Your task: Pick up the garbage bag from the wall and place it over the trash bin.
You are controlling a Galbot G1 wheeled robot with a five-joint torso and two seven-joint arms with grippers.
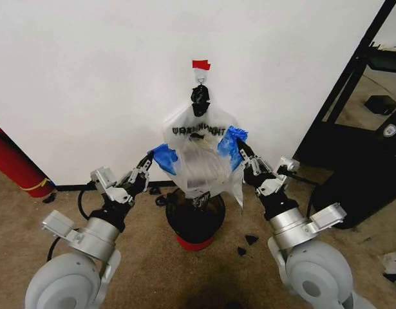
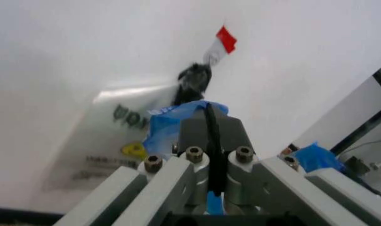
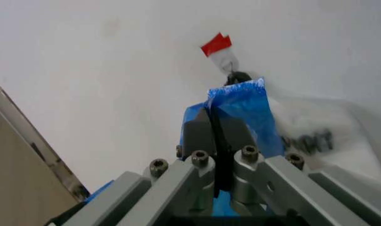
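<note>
The garbage bag (image 1: pixel 201 158) hangs on the white wall (image 1: pixel 88 77) from a small hook (image 1: pixel 200 78) under a red tape piece (image 1: pixel 201 64), its dark bunched top caught at the hook. My left gripper (image 1: pixel 149 159) is shut on the bag's left blue tape patch (image 1: pixel 165 158). My right gripper (image 1: pixel 243 153) is shut on the right blue patch (image 1: pixel 231 143). The left wrist view shows closed fingers (image 2: pixel 199 129) against blue tape (image 2: pixel 168 122). In the right wrist view the fingers (image 3: pixel 199 127) pinch blue tape (image 3: pixel 247 101). The black trash bin (image 1: pixel 196 222) with its red base stands directly below the bag.
A red cylinder (image 1: pixel 14 164) leans at the wall on the left. A black rack (image 1: pixel 352 96) and a dark unit stand at the right. Small black scraps (image 1: pixel 249 241) lie on the brown floor beside the bin. A black baseboard (image 1: pixel 72 187) runs along the wall.
</note>
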